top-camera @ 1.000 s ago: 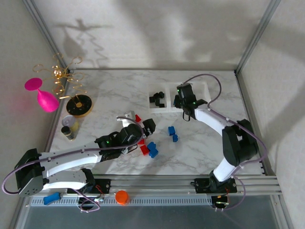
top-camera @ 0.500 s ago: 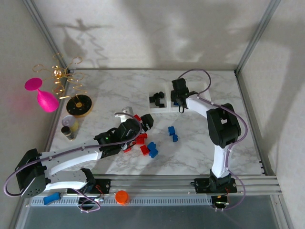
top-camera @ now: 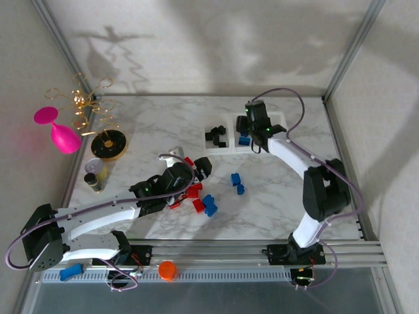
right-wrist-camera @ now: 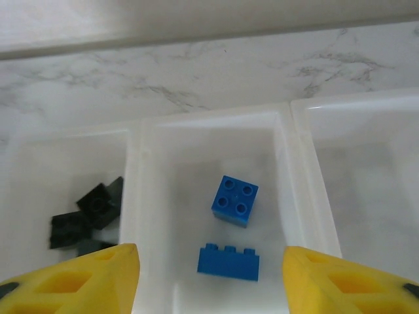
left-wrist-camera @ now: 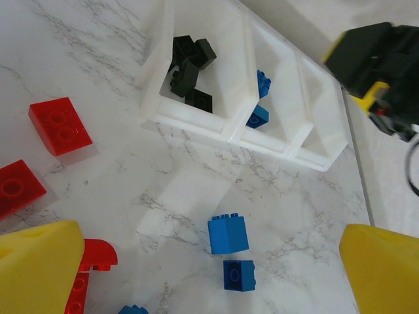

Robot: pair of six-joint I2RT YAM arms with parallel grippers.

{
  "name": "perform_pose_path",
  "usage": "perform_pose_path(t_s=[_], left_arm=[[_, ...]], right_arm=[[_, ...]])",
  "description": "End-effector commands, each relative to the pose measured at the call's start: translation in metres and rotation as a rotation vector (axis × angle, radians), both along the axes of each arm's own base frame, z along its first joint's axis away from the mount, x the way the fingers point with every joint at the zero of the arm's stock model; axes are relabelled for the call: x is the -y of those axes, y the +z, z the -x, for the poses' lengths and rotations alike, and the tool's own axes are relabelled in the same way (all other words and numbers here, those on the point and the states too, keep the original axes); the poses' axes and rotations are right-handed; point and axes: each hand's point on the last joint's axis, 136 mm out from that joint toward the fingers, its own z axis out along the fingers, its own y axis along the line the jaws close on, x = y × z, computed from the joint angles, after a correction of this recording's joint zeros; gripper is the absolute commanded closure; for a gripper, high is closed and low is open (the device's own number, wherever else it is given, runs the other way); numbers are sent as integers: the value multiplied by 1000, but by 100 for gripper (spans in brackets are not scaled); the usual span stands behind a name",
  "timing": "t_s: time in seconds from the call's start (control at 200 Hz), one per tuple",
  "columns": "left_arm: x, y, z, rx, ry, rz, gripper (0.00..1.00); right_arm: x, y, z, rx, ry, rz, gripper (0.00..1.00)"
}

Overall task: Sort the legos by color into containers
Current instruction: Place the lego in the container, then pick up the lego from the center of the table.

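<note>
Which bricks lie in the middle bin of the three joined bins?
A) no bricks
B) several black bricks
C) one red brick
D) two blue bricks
D: the right wrist view shows a square blue brick and an oblong blue brick on the floor of the middle bin, while the black bricks lie in the neighbouring bin.

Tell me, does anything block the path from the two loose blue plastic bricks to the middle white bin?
Nothing visible: only bare marble separates the two loose blue plastic bricks from the middle translucent white bin. Its front wall must be cleared, and the right gripper hangs above it.
</note>
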Motion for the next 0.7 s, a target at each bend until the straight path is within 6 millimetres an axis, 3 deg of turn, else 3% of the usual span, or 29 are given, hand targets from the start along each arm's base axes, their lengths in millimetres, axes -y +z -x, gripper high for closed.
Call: perform_pose_path(t_s=[0.0,0.155,0.31,0.696], left_arm=[[2,7,3,6,-17,31,0],[1,1,10,-6,-25,35,1],[-1,-4,19,-15,-27,50,1],[-5,-14,37,-28,-14,88,0]], right_arm=[[-5,-8,28,-49,32,-50,40],[-5,-20,62,-86,45,-64,38],[-10,-46,97,-146,61,-54,36],[-36,-99,159,-242,127,0,31]])
